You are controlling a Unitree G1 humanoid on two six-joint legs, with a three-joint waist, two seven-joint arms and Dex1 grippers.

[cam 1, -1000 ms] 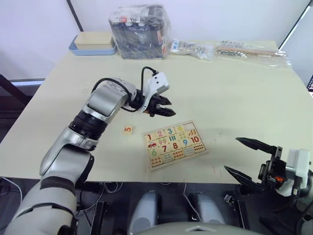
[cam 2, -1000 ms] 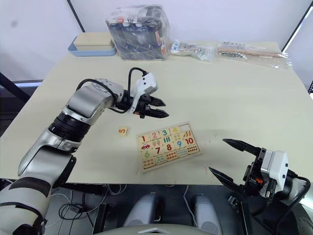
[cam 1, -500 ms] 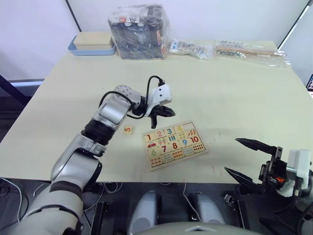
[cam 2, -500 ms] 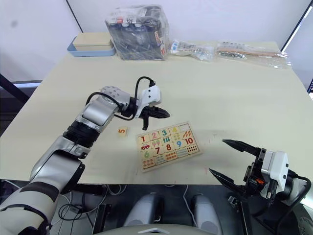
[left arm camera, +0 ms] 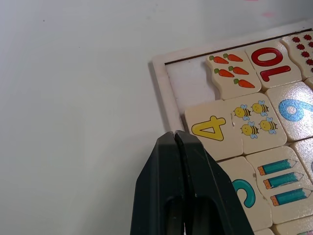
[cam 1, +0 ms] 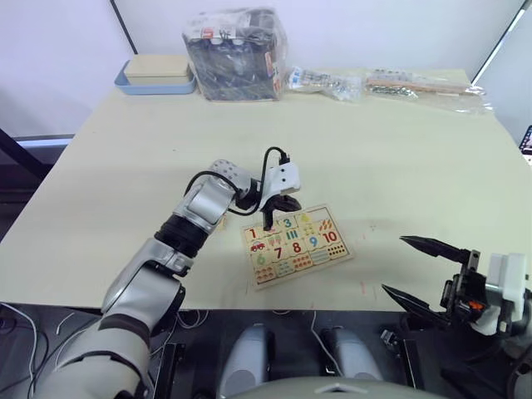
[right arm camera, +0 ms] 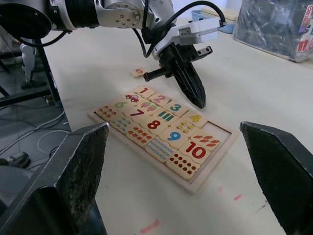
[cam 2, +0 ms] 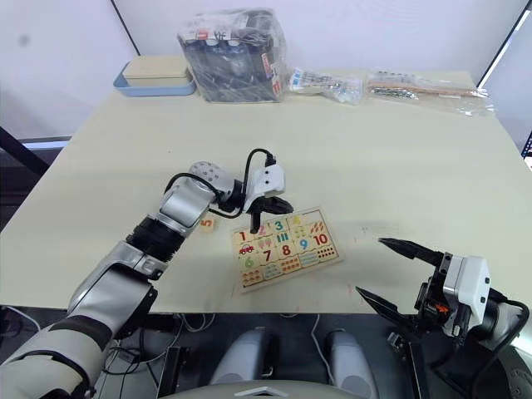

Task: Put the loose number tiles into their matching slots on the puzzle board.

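Left eye view: the puzzle board point(cam 1: 296, 245) lies flat on the table point(cam 1: 399, 158), near its front edge. The left gripper point(cam 1: 268, 223) hangs over the board's top row with its fingers point(left arm camera: 181, 191) pressed together, holding nothing, tips pointing down at the frame beside the 4 tile point(left arm camera: 211, 129). Tiles 1 to 4 sit in the top row; the slot point(left arm camera: 188, 88) at the row's end (beside the carrot picture) is bare wood. The 5 tile point(cam 2: 207, 223) lies loose on the table just left of the board, partly hidden by the left arm. The right gripper point(cam 1: 420, 270) hovers off the table's front right corner, well apart from the board, fingers spread wide and empty. At the table's far edge stand a blue-edged tray point(cam 1: 156, 76) and plastic-wrapped packs point(cam 1: 238, 43).
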